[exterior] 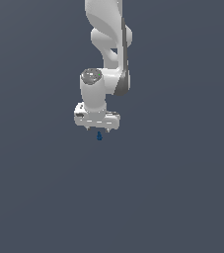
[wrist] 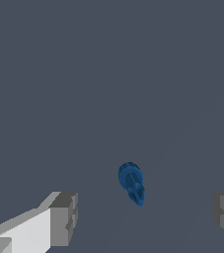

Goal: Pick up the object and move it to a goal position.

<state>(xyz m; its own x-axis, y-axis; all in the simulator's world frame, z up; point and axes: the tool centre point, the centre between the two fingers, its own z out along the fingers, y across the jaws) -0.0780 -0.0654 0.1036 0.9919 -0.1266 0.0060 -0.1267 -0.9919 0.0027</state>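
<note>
The object (exterior: pixel 99 136) is a tiny dark blue, narrow piece just below the white gripper (exterior: pixel 98 129) in the exterior view. In the wrist view the object (wrist: pixel 131 183) shows as a small blue elongated shape with a rounded end, lying between the two fingers (wrist: pixel 63 219) but apart from both. The jaws stand wide open with nothing between the pads. The gripper points straight down over the object.
The white arm (exterior: pixel 108 44) rises from the gripper toward the top of the exterior view. The ground (exterior: pixel 182 188) is a plain dark grey-blue surface with no other objects showing.
</note>
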